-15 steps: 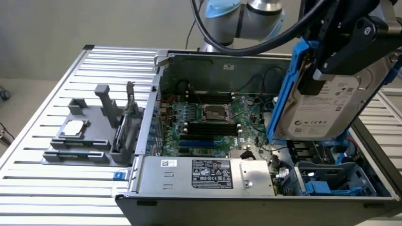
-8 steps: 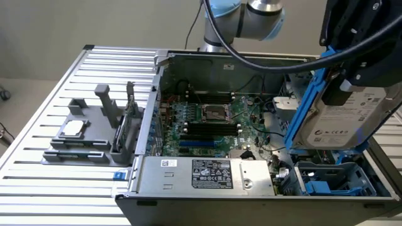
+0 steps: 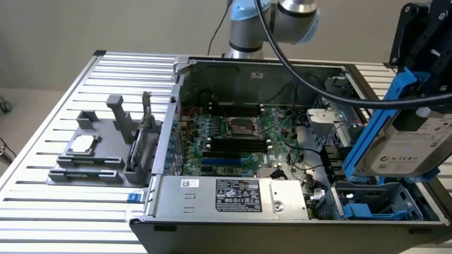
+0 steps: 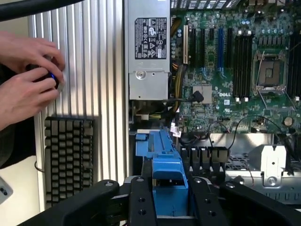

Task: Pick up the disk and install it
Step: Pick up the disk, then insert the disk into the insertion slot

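Exterior view, computer case (image 3: 261, 74), near to far: power-supply box (image 3: 240, 194) along the near edge. Blue drive bay (image 3: 374, 203) in the near corner, exterior view's right. Disk (image 3: 409, 145), tilted on edge, held above that bay, with gripper (image 4: 170, 207) jaws clamped on its blue carrier. Motherboard (image 3: 236, 135) mid-floor. Arm (image 3: 272, 21) beyond the far edge.

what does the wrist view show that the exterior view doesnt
Wrist view: a person's hands working on a small dark object beside the case, and a black keyboard lying on the slatted table.

Exterior view: a grey fixture at the exterior view's left with a small square chip on it, and the white label face of the disk.

Both: the gripper closed on the disk's blue carrier, the power-supply box and the motherboard in the open case.
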Controlling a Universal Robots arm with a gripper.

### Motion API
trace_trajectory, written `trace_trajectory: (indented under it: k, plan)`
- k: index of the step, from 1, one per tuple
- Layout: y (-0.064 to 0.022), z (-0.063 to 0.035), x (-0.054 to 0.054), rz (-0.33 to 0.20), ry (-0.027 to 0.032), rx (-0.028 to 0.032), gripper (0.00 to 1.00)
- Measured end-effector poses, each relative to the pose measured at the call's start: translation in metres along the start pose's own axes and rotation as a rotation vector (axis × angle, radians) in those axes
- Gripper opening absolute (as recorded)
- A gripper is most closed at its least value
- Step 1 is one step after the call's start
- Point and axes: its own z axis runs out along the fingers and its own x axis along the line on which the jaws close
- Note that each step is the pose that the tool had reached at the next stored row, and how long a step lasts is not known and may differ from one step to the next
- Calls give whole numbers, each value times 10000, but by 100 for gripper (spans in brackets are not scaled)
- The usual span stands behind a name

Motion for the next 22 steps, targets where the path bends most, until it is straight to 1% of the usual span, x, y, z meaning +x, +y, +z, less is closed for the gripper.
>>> trace_trajectory:
  k: [2,3,5,9,10,11,13,15,20,22]
  plan:
    - [-80,38,9,0,1,0,32]
    - [-106,57,16,-1,0,0,32]
    - [-131,95,33,-1,-1,0,32]
    - [-134,167,51,1,1,-6,32]
    - [-135,182,50,-1,2,-18,32]
    - [-136,185,50,-4,2,-56,32]
    - [-135,187,55,-4,0,-68,32]
    - [-135,197,59,-3,-19,-72,32]
    - [-135,279,61,-3,-72,-73,32]
    - [-135,306,60,-3,-84,-74,32]
